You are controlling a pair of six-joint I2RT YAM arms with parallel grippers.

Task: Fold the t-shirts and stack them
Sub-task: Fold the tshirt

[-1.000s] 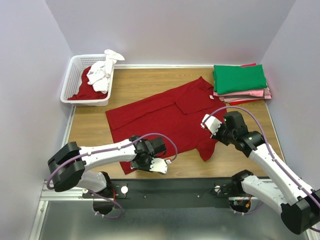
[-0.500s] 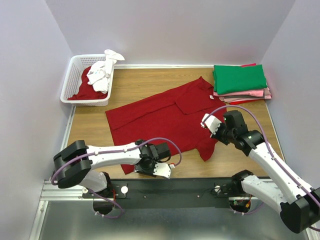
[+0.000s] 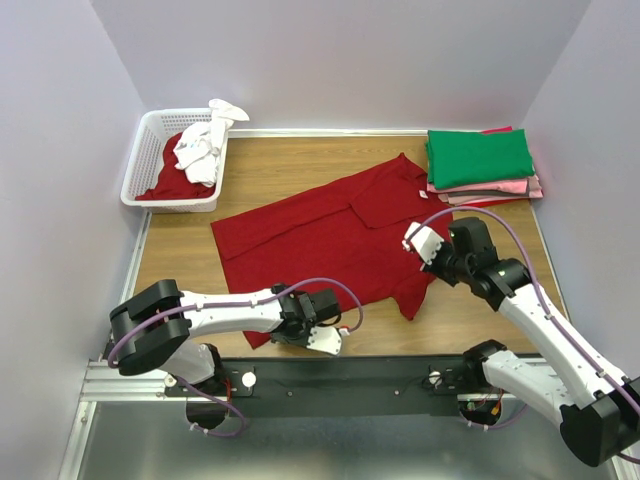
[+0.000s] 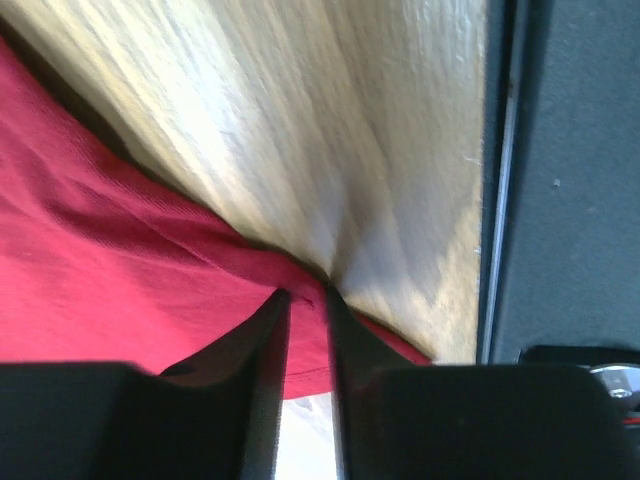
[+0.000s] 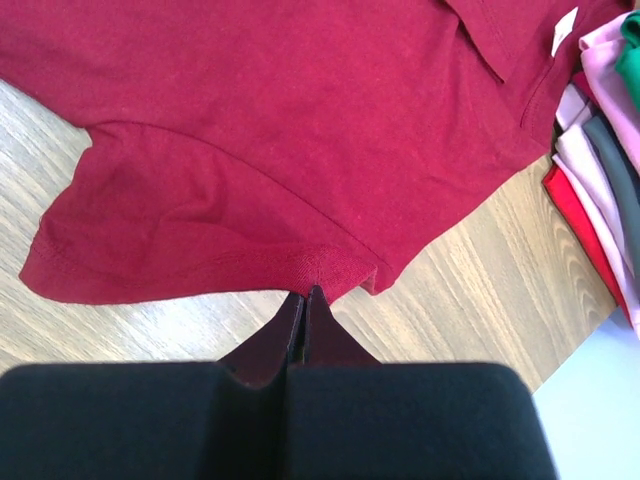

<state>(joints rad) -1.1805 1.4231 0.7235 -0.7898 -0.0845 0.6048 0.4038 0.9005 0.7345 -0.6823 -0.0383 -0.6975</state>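
A dark red t-shirt [image 3: 330, 235] lies spread on the wooden table. My left gripper [image 3: 303, 328] is low at the shirt's near-left hem; in the left wrist view the jaws [image 4: 305, 300] are nearly together, with the red hem [image 4: 150, 270] between their tips. My right gripper [image 3: 424, 246] is shut and pinches the shirt's right edge by the sleeve [image 5: 310, 270]. The small white neck label [image 5: 565, 30] shows in the right wrist view. A folded stack with a green shirt [image 3: 480, 155] on top of pink and red ones sits at the back right.
A white lattice basket [image 3: 140, 160] at the back left holds a white shirt [image 3: 205, 145] and a red one [image 3: 170, 182]. The table's near edge and a dark rail [image 4: 560, 200] run close beside the left gripper. Grey walls enclose the table.
My left gripper has slid a little right and lower onto the shirt's near hem. My right gripper has shifted slightly up and right with the shirt's edge.
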